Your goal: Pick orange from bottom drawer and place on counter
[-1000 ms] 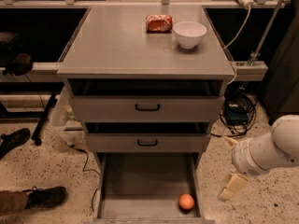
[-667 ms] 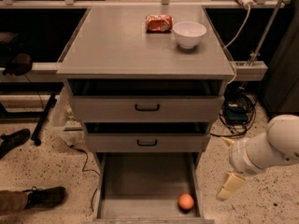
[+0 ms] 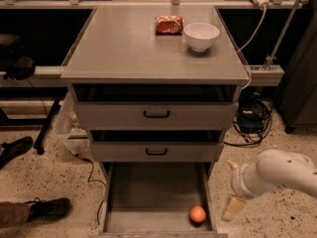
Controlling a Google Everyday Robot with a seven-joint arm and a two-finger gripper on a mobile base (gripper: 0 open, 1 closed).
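Orange [image 3: 197, 214]: lower centre of frame, front right corner of bottom drawer [image 3: 148, 192]; likely light, firm, smooth, prone to rolling, so best pinched across its middle.
Gripper [image 3: 229, 190]: lower right, just outside the drawer, fingers spread, empty.

You have a white bowl [image 3: 201, 35] as your marker. A red snack packet [image 3: 169, 24] lies just left of it. Two upper drawers [image 3: 156, 115] with black handles sit below it. Cables [image 3: 252, 120] coil lower right of it, a shoe [image 3: 47, 208] far lower left. The gripper [image 3: 233, 187] hangs far below the bowl, fingers apart.
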